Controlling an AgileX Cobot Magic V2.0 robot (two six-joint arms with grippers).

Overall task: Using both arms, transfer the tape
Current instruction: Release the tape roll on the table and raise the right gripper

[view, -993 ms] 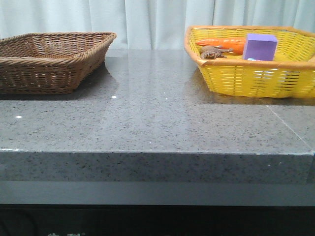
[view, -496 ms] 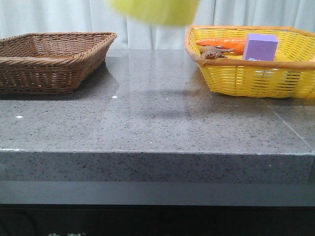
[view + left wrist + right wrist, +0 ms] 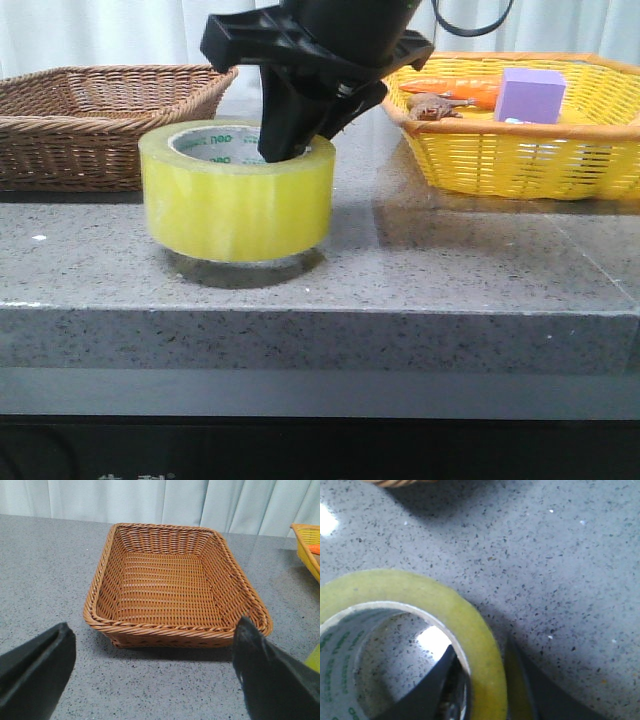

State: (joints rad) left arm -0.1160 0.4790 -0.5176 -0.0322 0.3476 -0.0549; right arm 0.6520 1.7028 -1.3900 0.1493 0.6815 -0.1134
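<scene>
**Tape being set down for the handover**

The right gripper [image 3: 290, 135] pinches the wall of the tape [image 3: 238, 205], one finger inside the core, holding it just above the table [image 3: 450, 260]. The left gripper [image 3: 150, 675] waits spread apart, facing the wicker basket [image 3: 170, 587].

One second earlier the grey counter [image 3: 480, 270] between the two baskets carried nothing. Half a second earlier a blurred yellow-green shape showed at the upper edge of the front view, above the counter, with a faint shadow under it. The tape [image 3: 238, 195] then hung just above the counter, core opening upward, just in front of the brown basket [image 3: 90, 120]. The right gripper [image 3: 290, 135] had come down into view with it: one finger [image 3: 442, 682] sat inside the white core and the other against the outer wall, clamping the roll's wall between them. A dark shadow lay beneath the roll.
</scene>
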